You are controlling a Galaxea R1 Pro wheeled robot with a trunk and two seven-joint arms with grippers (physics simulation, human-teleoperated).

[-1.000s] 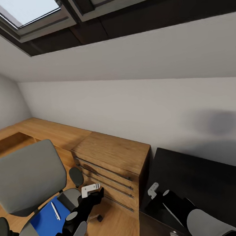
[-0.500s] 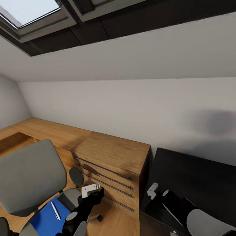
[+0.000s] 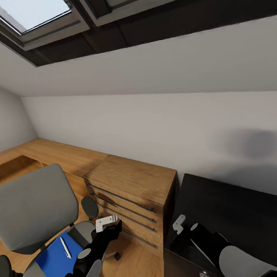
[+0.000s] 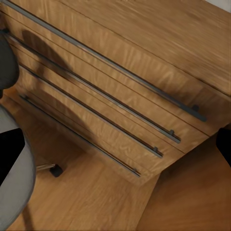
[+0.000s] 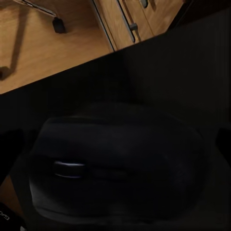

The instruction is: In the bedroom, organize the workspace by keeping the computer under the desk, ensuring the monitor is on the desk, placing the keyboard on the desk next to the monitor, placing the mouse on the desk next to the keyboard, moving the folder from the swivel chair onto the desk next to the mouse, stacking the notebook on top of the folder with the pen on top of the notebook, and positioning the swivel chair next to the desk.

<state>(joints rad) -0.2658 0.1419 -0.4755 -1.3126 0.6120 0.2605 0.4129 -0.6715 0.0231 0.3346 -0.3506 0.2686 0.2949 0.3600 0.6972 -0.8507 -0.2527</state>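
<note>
grey swivel chair with padded back and black armrests (image 3: pixel 33 212) sits at the lower left of the head view, on the wooden floor (image 3: pixel 138 270), just beside the wooden drawer unit. on its seat lies a flat blue folder or notebook (image 3: pixel 55 261), cannot tell which, and a white pen (image 3: pixel 65 247) lies on top of it.

black computer mouse with a silver scroll wheel (image 5: pixel 115 163) lies on a dark black surface (image 3: pixel 248 221) right under the right wrist camera, very dim. that black surface stands to the right of the drawer unit, touching or just beside it.

left gripper (image 3: pixel 107 223) with white fingers hangs above the floor between the chair seat and the drawer fronts, apart from the folder; nothing seen in it, but how wide it is parted cannot be told. right gripper (image 3: pixel 179 223) with a white finger sits over the near edge of the black surface; its opening and whether it has hold of the mouse cannot be told.

light wooden drawer unit with long thin dark bar handles (image 4: pixel 120 96) joins a long wooden desk top (image 3: pixel 51 153) along the white wall (image 3: pixel 163 127). a chair caster (image 4: pixel 56 170) rests on the floor. skylight windows in dark frames (image 3: pixel 37 14) are overhead.
</note>
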